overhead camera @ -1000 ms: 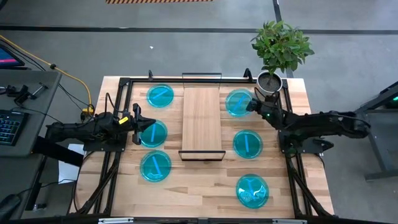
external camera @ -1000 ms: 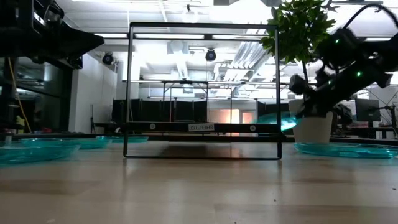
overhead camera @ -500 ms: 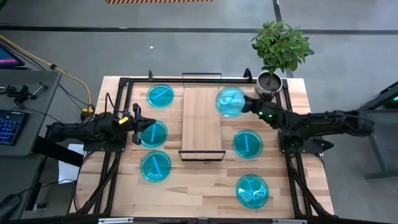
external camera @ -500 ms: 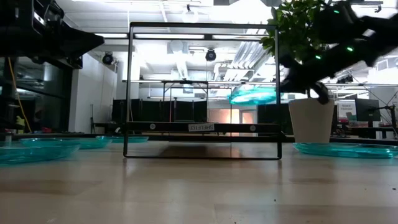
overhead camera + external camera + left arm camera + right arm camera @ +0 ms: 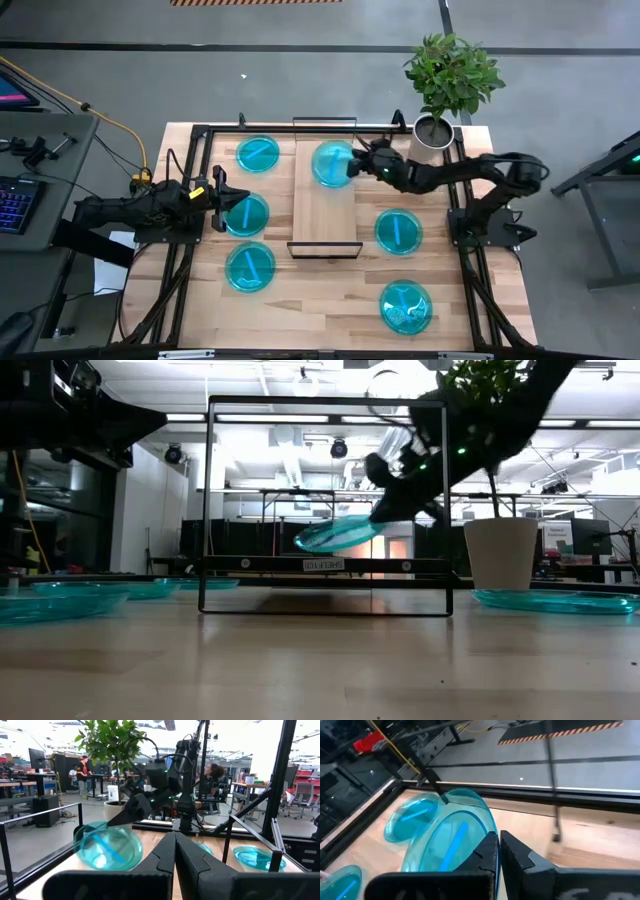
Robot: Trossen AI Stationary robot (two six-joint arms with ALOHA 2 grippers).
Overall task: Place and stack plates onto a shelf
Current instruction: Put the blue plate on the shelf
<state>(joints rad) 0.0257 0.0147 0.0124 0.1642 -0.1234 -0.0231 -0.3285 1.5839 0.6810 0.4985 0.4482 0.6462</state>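
Note:
My right gripper (image 5: 356, 166) is shut on a cyan plate (image 5: 332, 163) above the far end of the light-wood shelf (image 5: 324, 215). The plate also shows in the low view (image 5: 335, 535) and the right wrist view (image 5: 447, 842). Three plates lie flat on the table left of the shelf (image 5: 258, 153), (image 5: 246, 214), (image 5: 250, 267). Two lie to its right (image 5: 398, 231), (image 5: 405, 306). My left gripper (image 5: 222, 195) is shut and empty, raised beside the middle left plate. My right gripper pinches the plate's rim (image 5: 489, 836) on its right side between its two fingers. The fingers come from the table's right, slanting down. The plate is lifted clear of the shelf and tilted, its free left edge (image 5: 303, 544) lower.
A potted plant (image 5: 448, 80) stands at the table's far right corner, behind my right arm. A black metal frame (image 5: 200, 135) runs around the work area. The shelf's black end frames (image 5: 325, 402) rise above the board.
My right gripper has carried the plate up off the table's far right and toward the left edge, to above the shelf's far end. The plate has tipped, its free edge now lower.

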